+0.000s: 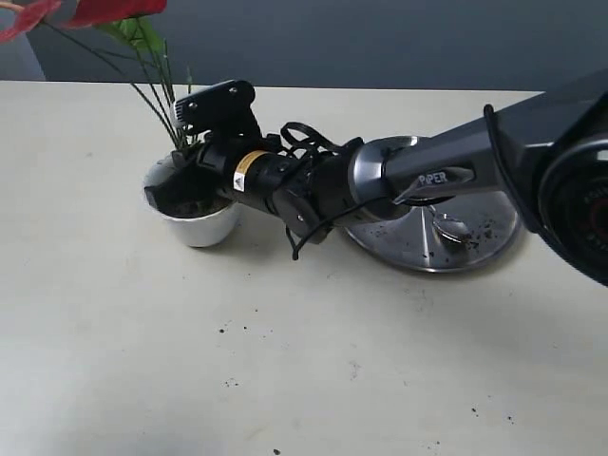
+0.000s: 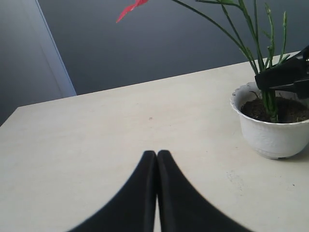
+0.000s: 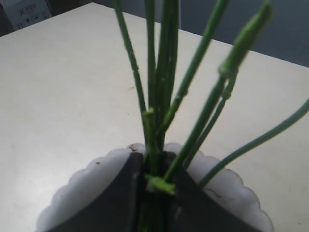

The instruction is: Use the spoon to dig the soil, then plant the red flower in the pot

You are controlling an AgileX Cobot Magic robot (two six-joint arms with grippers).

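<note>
The white scalloped pot point(image 1: 195, 223) point(image 2: 270, 135) point(image 3: 91, 183) stands at the left of the table with dark soil point(image 2: 289, 108) inside. The red flower's petals point(image 1: 104, 9) point(image 2: 130, 7) rise above it. Its green stems point(image 1: 157, 81) point(image 3: 154, 96) stand upright in the soil. My right gripper point(image 1: 180, 185) point(image 3: 153, 157) reaches across over the pot and is shut on the stems just above the soil. My left gripper point(image 2: 157, 153) is held level and high, away from the pot, shut and empty. The spoon's bowl point(image 1: 448, 225) lies on the steel plate; the arm hides its handle.
The round steel plate point(image 1: 475, 252) sits right of the pot, under the right arm, dusted with soil crumbs. More crumbs point(image 1: 228, 328) are scattered on the table in front. A dark wall stands behind the table's far edge.
</note>
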